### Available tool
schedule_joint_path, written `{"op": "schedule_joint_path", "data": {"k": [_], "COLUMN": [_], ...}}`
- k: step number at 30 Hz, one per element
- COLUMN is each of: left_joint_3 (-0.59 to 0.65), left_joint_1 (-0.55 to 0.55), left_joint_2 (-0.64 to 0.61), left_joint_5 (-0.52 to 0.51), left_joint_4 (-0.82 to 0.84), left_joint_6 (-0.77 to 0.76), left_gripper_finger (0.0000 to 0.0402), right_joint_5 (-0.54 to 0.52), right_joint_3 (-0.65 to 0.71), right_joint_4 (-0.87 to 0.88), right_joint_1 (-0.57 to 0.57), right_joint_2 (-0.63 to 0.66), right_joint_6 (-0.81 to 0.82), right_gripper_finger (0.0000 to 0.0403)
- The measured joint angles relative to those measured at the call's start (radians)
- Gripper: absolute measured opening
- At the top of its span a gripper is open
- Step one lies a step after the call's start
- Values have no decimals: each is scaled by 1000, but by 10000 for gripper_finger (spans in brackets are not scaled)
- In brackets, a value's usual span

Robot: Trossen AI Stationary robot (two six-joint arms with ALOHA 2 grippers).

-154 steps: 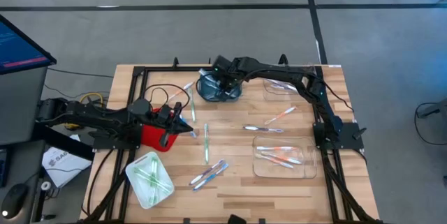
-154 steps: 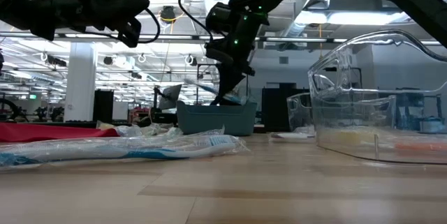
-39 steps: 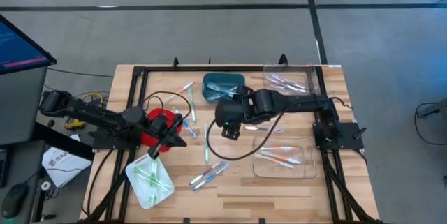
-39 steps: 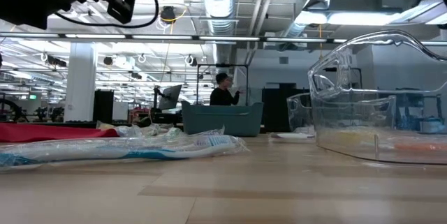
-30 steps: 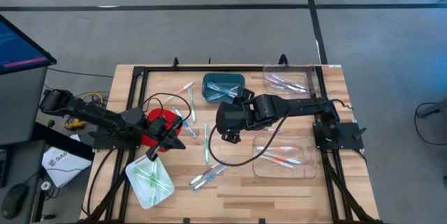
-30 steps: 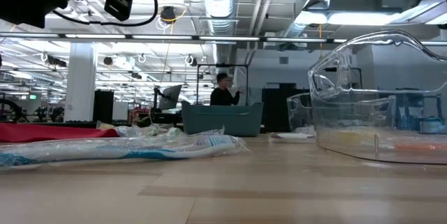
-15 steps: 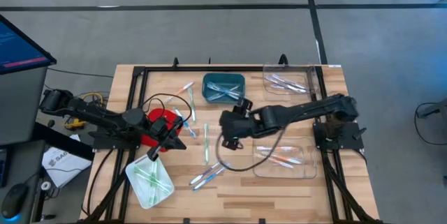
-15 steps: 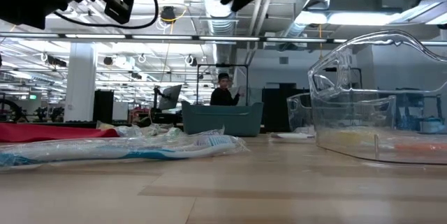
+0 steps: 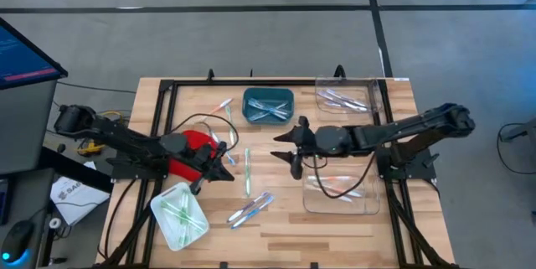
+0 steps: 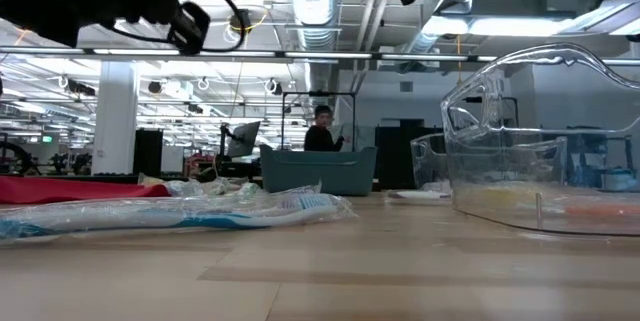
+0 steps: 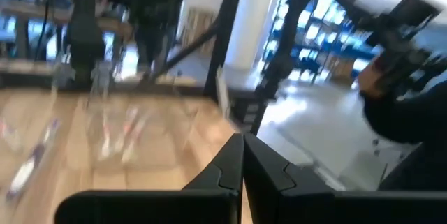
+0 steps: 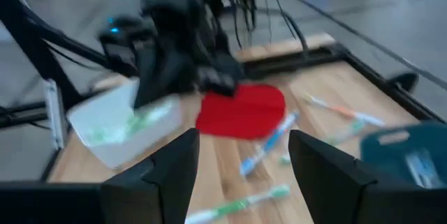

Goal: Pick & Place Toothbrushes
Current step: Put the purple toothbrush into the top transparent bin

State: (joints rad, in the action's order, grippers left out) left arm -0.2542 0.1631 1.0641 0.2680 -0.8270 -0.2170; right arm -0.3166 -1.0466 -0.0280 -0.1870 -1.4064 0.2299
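From above, the right gripper (image 9: 285, 147) hung open and empty mid-table; toothbrushes (image 9: 248, 173) lay loose just left of it, others filling the trays. Left wrist view: the left gripper (image 11: 243, 155) was pinched shut, empty.

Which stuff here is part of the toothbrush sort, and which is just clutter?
Job:
- loose toothbrushes on the table
- white tray, teal bin, clear containers
- right gripper, open fingers; left gripper, fingers shut

Clutter:
- black cables
- monitor
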Motion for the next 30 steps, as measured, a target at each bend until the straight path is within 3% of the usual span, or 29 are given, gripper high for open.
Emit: {"op": "schedule_joint_path", "data": {"k": [8, 12, 15, 18, 25, 30], "left_joint_3": [-159, -217, -257, -313, -487, -607], "left_joint_1": [-1, -20, -57, -109, -191, -225], "left_joint_2": [189, 240, 274, 328, 547, 727], "left_joint_5": [-56, -80, -165, -186, -120, -118], "left_joint_4": [226, 240, 239, 237, 237, 240], "left_joint_6": [106, 201, 238, 239, 278, 318], "left_gripper_finger": [2, 2, 2, 2, 2, 3], "right_joint_5": [95, 137, 137, 137, 137, 133], "right_joint_3": [55, 55, 55, 55, 56, 72], "right_joint_4": [-309, -379, -414, -438, -359, -144], "right_joint_1": [41, 96, 138, 165, 186, 227], "right_joint_2": [30, 41, 51, 51, 11, 102], "right_joint_6": [-215, -311, -319, -304, -258, -224], "right_gripper_finger": [216, 216, 216, 216, 216, 216]}}
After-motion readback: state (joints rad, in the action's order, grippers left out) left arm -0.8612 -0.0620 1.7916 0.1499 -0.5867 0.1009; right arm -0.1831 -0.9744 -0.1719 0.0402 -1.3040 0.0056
